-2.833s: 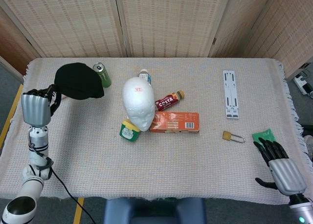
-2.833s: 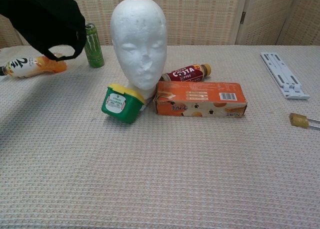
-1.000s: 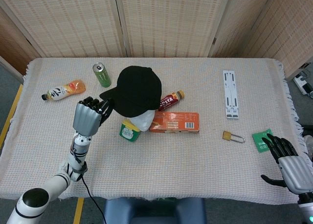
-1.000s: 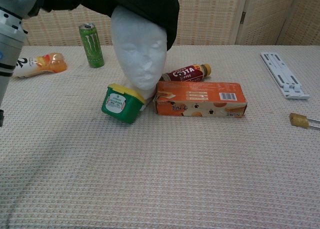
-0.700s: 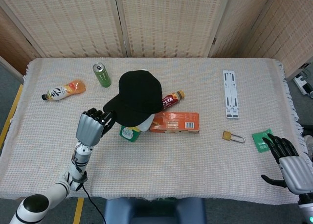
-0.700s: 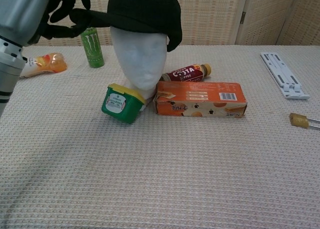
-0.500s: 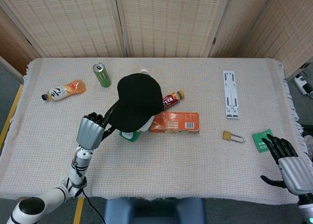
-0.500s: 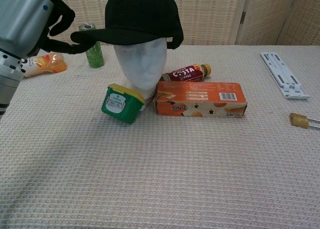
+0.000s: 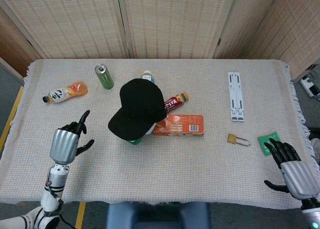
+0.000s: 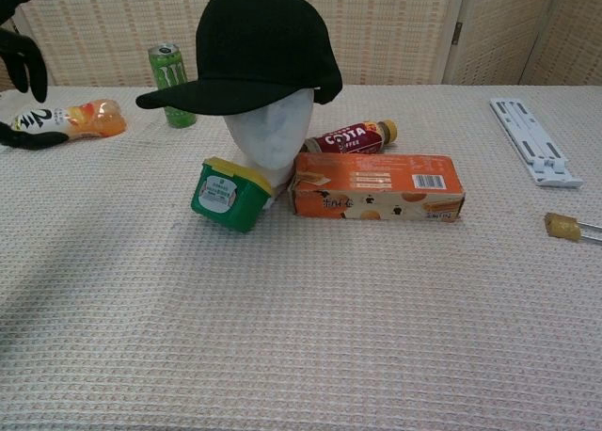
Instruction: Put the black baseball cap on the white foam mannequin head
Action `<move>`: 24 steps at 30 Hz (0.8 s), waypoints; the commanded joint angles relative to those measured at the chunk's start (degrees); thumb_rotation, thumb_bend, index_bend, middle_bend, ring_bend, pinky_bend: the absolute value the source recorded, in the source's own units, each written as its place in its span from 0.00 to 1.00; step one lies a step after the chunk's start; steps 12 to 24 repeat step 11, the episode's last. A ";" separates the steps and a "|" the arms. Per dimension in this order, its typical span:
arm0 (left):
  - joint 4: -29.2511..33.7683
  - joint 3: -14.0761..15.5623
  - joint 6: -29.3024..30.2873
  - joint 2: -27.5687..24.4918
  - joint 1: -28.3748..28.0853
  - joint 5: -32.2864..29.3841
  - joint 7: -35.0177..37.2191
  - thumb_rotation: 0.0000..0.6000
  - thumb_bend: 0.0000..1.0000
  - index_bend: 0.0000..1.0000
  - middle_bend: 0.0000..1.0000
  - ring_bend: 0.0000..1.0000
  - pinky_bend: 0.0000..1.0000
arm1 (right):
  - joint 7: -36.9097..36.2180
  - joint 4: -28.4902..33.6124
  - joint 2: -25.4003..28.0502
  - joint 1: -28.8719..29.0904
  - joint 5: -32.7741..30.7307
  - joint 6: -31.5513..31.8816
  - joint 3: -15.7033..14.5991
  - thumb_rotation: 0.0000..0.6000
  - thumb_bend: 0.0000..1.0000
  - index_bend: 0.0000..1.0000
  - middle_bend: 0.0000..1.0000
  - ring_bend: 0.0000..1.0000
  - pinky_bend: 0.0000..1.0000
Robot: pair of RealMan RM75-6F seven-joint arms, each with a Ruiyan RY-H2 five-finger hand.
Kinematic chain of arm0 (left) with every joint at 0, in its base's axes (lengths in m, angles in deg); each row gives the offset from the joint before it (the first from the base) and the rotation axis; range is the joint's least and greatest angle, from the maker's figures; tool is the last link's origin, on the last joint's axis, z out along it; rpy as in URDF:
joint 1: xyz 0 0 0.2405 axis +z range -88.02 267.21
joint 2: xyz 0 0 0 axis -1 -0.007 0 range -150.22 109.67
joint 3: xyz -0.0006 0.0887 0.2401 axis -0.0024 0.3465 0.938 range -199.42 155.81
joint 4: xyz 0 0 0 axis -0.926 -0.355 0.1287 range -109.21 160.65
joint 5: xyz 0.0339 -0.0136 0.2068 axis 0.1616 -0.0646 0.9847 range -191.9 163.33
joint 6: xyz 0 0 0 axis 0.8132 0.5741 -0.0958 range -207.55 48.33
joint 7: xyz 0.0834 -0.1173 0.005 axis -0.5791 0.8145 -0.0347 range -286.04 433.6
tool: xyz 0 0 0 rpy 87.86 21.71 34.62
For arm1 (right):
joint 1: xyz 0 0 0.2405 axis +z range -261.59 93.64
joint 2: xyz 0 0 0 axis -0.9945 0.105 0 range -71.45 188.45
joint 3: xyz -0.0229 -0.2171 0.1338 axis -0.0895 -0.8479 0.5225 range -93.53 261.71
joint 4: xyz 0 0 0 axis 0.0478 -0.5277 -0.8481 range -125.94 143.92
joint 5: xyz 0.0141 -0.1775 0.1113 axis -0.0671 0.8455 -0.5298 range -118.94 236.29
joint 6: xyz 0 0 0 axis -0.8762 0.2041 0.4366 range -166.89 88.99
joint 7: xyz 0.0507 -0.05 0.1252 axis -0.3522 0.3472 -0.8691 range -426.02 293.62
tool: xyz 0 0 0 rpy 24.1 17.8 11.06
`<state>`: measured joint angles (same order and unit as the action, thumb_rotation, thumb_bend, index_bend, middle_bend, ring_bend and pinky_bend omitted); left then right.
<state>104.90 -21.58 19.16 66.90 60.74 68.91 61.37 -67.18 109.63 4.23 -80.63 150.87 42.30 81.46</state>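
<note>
Since half a second ago the left hand (image 9: pixel 66 141) has let go of the brim and is drawing back, fingers spread and holding nothing. The black fabric baseball cap (image 9: pixel 137 109) is sitting on the white foam mannequin head (image 10: pixel 273 130), right of that nearer hand, brim pointing forward-left. The right hand (image 9: pixel 292 169) is hanging idle, fingers apart.
</note>
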 commanded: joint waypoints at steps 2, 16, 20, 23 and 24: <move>13.91 5.39 -5.09 -14.34 9.16 -7.05 0.24 1.00 0.10 0.17 0.32 0.21 0.34 | 1.12 0.00 -0.66 0.21 -1.31 -0.76 0.40 1.00 0.00 0.00 0.00 0.00 0.00; 5.81 3.32 -1.91 -13.88 16.83 -8.91 7.23 1.00 0.10 0.18 0.27 0.15 0.27 | 3.78 -0.36 -2.73 0.71 -3.84 -1.38 1.72 1.00 0.00 0.00 0.00 0.00 0.00; 5.81 3.32 -1.91 -13.88 16.83 -8.91 7.23 1.00 0.10 0.18 0.27 0.15 0.27 | 3.78 -0.36 -2.73 0.71 -3.84 -1.38 1.72 1.00 0.00 0.00 0.00 0.00 0.00; 5.81 3.32 -1.91 -13.88 16.83 -8.91 7.23 1.00 0.10 0.18 0.27 0.15 0.27 | 3.78 -0.36 -2.73 0.71 -3.84 -1.38 1.72 1.00 0.00 0.00 0.00 0.00 0.00; 5.81 3.32 -1.91 -13.88 16.83 -8.91 7.23 1.00 0.10 0.18 0.27 0.15 0.27 | 3.78 -0.36 -2.73 0.71 -3.84 -1.38 1.72 1.00 0.00 0.00 0.00 0.00 0.00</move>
